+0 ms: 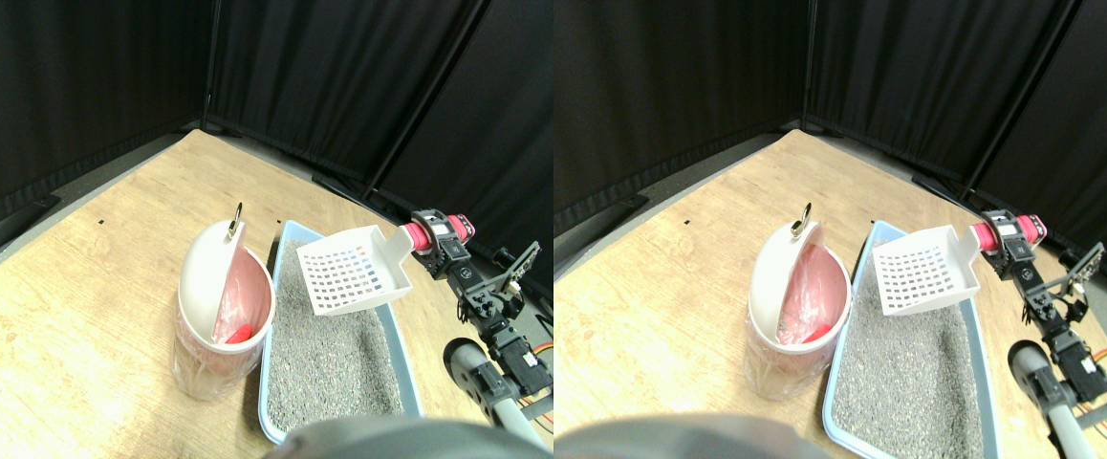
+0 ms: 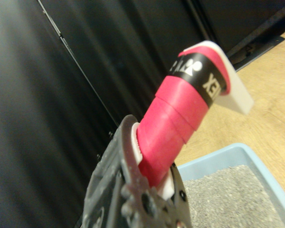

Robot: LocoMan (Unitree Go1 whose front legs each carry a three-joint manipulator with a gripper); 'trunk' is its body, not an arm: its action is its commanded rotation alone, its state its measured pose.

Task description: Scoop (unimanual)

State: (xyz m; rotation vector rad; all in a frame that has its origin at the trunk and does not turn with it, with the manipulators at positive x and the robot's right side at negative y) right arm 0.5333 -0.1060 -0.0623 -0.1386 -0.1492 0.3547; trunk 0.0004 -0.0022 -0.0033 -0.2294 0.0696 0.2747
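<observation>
A white slotted scoop point(image 1: 355, 273) hangs tilted in the air over the far end of the blue litter tray point(image 1: 267, 368). Its red-wrapped handle point(image 1: 417, 234) is in my right gripper point(image 1: 434, 241), which is shut on it. In the wrist view the red handle point(image 2: 175, 123) runs out from between the jaws of the gripper point(image 2: 152, 166) to the scoop's white neck point(image 2: 235, 95). Nothing shows in the scoop's basket. Grey litter point(image 1: 334, 363) fills the tray. A white bin point(image 1: 219, 316) with a tilted swing lid and pink liner stands left of the tray, with a red piece point(image 1: 240, 333) inside.
The tray and bin rest on a wooden floor board point(image 1: 66, 287) ringed by black curtains point(image 1: 343, 76). My arm's links and orange cables point(image 1: 539, 349) stand right of the tray. The tray's corner point(image 2: 237, 154) and litter point(image 2: 228, 199) lie below the handle in the wrist view.
</observation>
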